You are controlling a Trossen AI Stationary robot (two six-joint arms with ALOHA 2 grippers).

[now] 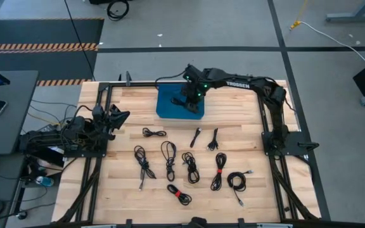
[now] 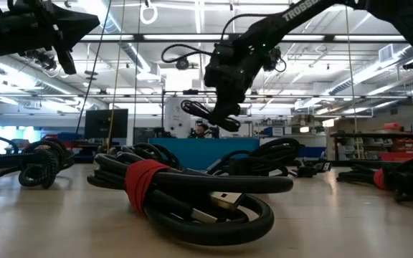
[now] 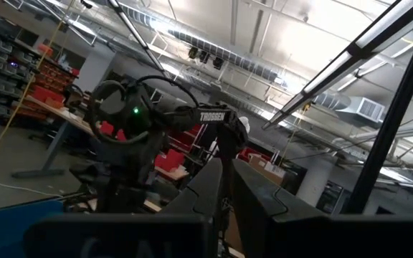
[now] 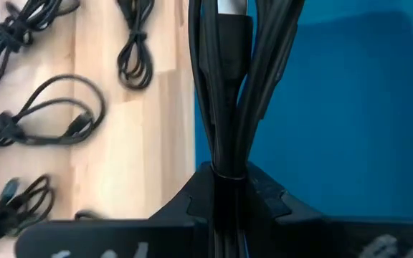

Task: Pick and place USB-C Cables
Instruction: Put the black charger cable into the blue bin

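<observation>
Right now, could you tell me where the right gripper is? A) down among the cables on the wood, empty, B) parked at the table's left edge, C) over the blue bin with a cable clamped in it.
C: the right gripper is shut on a folded cable above the blue bin.

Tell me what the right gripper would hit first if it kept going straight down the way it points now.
Probably the blue rectangular bin. The right gripper hangs over it, shut on a thin black USB-C cable bundle that would likely touch the bin first.
</observation>
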